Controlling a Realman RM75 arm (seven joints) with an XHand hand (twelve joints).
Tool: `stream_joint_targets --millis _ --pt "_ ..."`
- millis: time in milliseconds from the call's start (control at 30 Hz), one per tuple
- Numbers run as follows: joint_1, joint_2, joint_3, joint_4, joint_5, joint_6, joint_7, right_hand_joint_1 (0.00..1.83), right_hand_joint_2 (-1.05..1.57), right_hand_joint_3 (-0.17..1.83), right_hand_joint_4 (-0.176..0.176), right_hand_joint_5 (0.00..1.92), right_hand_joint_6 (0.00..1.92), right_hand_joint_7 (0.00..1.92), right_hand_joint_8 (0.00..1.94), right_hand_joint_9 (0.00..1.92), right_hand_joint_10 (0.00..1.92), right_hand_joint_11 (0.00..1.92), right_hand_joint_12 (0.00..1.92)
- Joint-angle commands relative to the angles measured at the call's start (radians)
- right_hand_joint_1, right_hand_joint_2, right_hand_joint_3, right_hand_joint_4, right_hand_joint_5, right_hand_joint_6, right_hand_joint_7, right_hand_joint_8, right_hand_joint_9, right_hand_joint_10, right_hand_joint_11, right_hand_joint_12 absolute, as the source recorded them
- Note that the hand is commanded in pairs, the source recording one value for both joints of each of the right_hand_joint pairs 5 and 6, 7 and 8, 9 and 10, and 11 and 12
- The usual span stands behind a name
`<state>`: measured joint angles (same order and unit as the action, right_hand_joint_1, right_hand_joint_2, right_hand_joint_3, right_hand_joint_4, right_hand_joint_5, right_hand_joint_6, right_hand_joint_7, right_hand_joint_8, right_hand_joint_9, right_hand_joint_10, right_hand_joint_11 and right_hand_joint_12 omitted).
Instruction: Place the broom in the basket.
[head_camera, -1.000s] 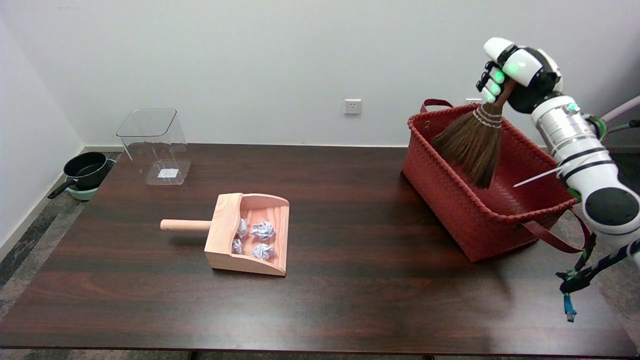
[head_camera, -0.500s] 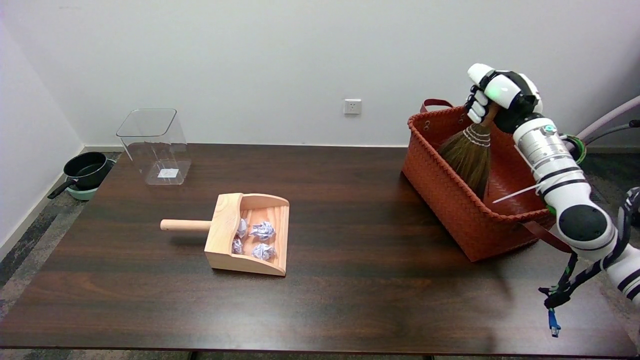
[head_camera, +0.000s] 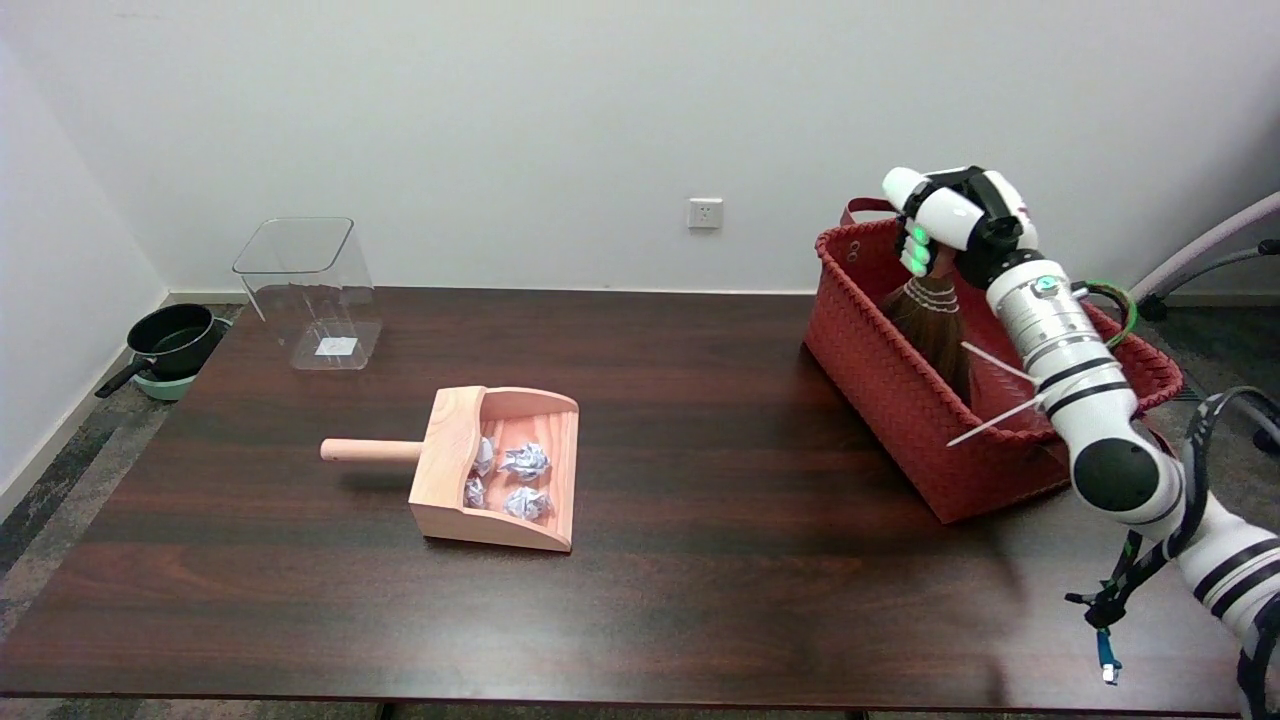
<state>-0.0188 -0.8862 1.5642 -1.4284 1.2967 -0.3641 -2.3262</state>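
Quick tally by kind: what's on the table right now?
Basket: 1
Broom, held in the basket by the right hand: 1
Wooden dustpan: 1
Crumpled paper balls in the dustpan: 4
Clear bin: 1
Total: 8

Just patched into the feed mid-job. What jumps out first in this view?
The red woven basket at the table's right end, with the right robot hand above it holding the broom by its handle, bristles down inside the basket. Next, the wooden dustpan near the table's middle, with crumpled paper balls in it. A clear plastic bin stands at the far left corner.
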Motion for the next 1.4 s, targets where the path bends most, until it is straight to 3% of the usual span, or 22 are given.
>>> stream_joint_targets --millis 33,467,567,667,900,1067,1167,1400 --pt "0.011 -0.083 -0.052 0.016 -0.116 -0.009 -0.005 0.97 1.57 1.31 0.000 1.92 1.92 1.92 1.92 1.92 1.92 1.92 1.92" --pt "0.011 -0.094 -0.078 0.026 -0.126 -0.059 -0.005 0.88 1.54 1.40 0.000 1.90 1.90 1.88 1.88 1.92 1.92 1.92 1.92" --pt "0.011 -0.094 -0.078 0.026 -0.126 -0.059 -0.005 0.88 1.31 1.22 0.000 1.56 1.56 1.79 1.79 1.90 1.90 1.84 1.84" --pt "0.011 -0.094 -0.077 0.025 -0.128 -0.059 -0.005 0.90 1.10 1.13 0.000 1.40 1.40 1.72 1.72 1.81 1.81 1.74 1.74" --pt "0.009 -0.094 -0.078 0.025 -0.144 -0.072 -0.005 0.99 0.61 1.21 0.000 1.00 1.00 1.47 1.47 1.16 1.16 1.23 1.23" --pt "0.009 -0.094 -0.075 0.025 -0.144 -0.072 -0.005 1.02 0.46 1.24 0.000 0.76 0.76 1.07 1.07 0.79 0.79 0.99 0.99" --pt "0.009 -0.094 -0.071 0.026 -0.144 -0.072 -0.005 1.02 0.41 1.26 0.000 0.74 0.74 0.82 0.82 0.68 0.68 0.92 0.92" --pt "0.009 -0.094 -0.012 0.042 -0.132 -0.155 -0.005 1.01 0.24 1.23 0.000 0.66 0.66 0.67 0.67 0.57 0.57 0.83 0.83"
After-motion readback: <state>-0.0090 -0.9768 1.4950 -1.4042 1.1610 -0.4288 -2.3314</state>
